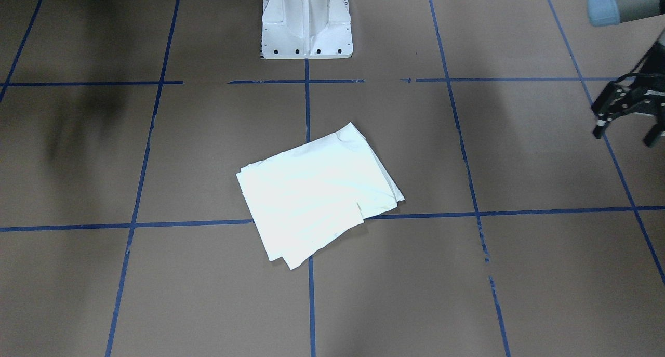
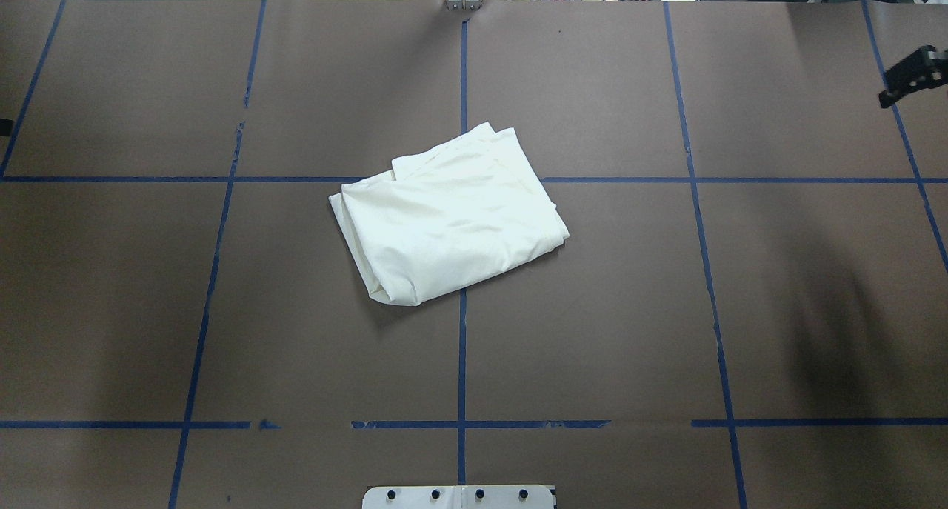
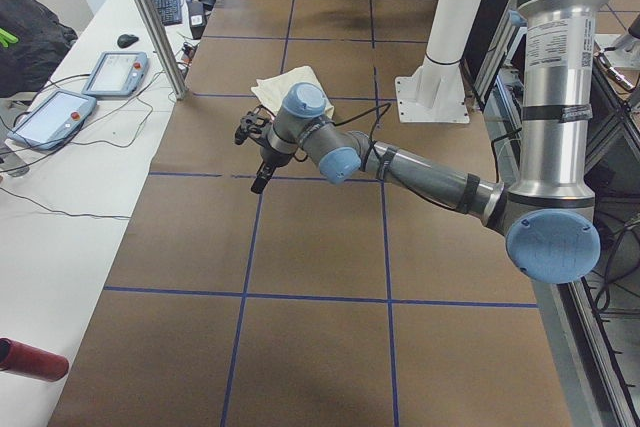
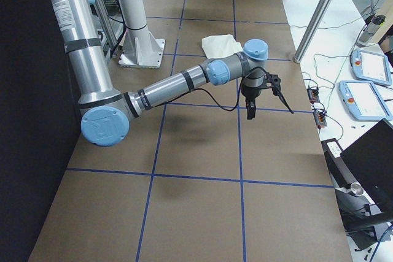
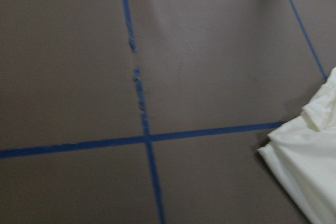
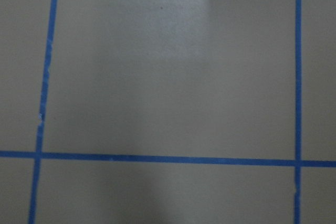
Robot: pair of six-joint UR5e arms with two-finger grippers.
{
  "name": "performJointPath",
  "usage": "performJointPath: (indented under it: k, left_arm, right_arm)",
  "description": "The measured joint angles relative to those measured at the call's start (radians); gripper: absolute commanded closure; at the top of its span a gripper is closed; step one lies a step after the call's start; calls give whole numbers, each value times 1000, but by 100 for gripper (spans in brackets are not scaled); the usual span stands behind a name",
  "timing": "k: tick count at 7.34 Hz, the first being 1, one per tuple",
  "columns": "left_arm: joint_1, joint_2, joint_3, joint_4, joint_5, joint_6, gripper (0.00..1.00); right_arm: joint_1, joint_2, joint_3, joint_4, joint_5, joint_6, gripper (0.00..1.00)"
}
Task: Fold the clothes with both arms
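T-shirt: reading as soft matt cloth, cream, creasing lightly
table: wearing a smooth, matt brown sheet, looking like paper
tape lines: looking like blue tape, faintly sheeny, chipping and fraying in spots
pedestal base: showing white painted metal, semi-gloss
left arm: tubes looking like satin silver-grey metal; joint caps showing smooth light-blue plastic
left gripper: looking matt black, hard-surfaced
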Motion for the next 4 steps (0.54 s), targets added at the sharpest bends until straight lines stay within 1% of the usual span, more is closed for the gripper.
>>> performJointPath:
  k: [2,3,4]
  left_arm:
    - [-122,3,4,148,-5,259,0]
    - [-167,14,9,202,-23,361,0]
    - [-198,42,8,231,-65,425,0]
  right_arm:
    - [96,-114,-16,-3,48,-222,0]
    - [144,-159,-31,-4,55,-322,0]
    - [184,-201,-39,-5,65,-382,0]
